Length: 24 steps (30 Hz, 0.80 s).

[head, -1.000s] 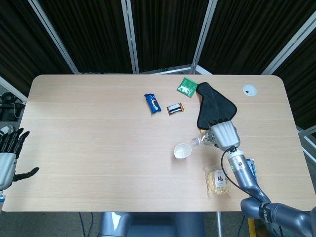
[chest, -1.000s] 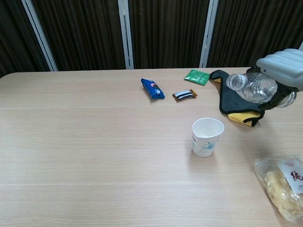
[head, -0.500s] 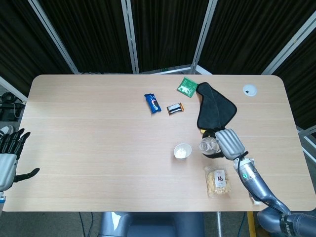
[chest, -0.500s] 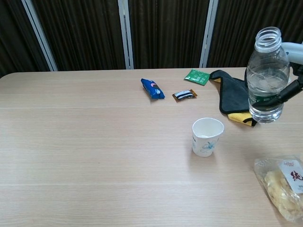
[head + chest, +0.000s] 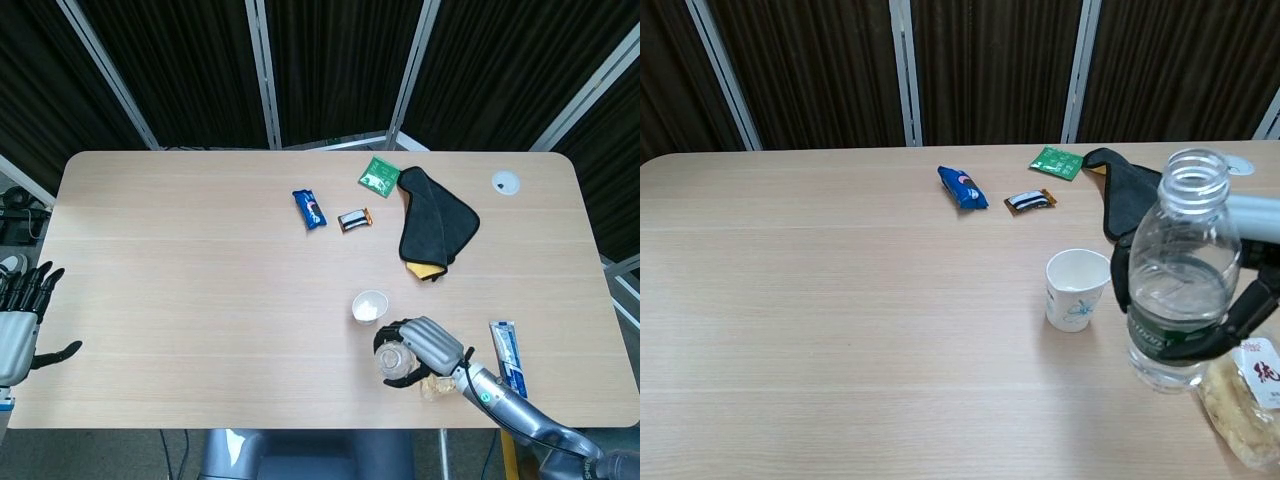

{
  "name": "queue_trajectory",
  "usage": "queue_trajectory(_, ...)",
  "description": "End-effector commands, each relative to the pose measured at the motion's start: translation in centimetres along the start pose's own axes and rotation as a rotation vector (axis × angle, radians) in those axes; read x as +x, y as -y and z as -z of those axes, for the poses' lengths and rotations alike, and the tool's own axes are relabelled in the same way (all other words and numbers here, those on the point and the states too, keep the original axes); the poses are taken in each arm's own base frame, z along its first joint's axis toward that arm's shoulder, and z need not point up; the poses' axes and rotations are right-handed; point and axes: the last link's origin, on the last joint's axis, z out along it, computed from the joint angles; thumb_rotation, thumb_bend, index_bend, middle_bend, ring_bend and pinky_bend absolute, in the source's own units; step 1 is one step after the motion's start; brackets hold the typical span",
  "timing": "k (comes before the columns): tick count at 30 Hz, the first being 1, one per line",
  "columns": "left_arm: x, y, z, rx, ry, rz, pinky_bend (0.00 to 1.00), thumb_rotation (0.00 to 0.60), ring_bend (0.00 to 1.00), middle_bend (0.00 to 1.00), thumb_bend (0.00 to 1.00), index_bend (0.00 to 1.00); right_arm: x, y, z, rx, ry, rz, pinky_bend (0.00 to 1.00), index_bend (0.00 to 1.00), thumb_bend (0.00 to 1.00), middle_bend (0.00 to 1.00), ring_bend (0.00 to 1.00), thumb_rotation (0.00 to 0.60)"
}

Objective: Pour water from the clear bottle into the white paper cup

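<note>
The clear bottle is held upright and uncapped by the right hand, whose dark fingers are wrapped around its lower body; it is positioned near the front edge of the table, just right of and nearer than the white paper cup. Water is visible in the lower part of the bottle. The cup stands upright on the table, its mouth open, apart from the bottle. The left hand is located off the left edge of the table, holding nothing, with its fingers spread apart. A bag of snacks lies at the near right, just beside the bottle's base. Farther back, a black cloth with a yellow item beneath it is seen to the right, with a green packet, a small dark wrapper and a blue packet to its left. A blue and white tube lies at the right, and a white disc sits at the far right corner.
</note>
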Motion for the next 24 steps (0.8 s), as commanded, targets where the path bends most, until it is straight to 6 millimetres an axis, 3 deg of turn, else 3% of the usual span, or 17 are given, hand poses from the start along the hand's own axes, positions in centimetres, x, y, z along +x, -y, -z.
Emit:
queue_trajectory(1, 0.0, 0.1, -0.1, 0.005, -0.001, -0.001, 0.0, 0.6, 0.0, 0.0, 0.0, 0.0, -1.6, 0.2, -1.1, 0.014, 0.039, 0.011, 0.47, 0.56, 0.65, 0.66, 0.58, 0.6)
queue_trajectory(10, -0.2, 0.6, -0.4, 0.026, 0.008, -0.011, 0.0, 0.6, 0.0, 0.0, 0.0, 0.0, -4.1, 1.0, -3.5, 0.055, 0.079, 0.003, 0.47, 0.57, 0.66, 0.66, 0.58, 0.6)
queue_trajectory(24, -0.5, 0.4, -0.5, 0.03, 0.019, -0.021, 0.0, 0.6, 0.0, 0.0, 0.0, 0.0, -5.6, 0.3, -4.3, 0.056, 0.077, -0.049, 0.47, 0.54, 0.65, 0.64, 0.54, 0.6)
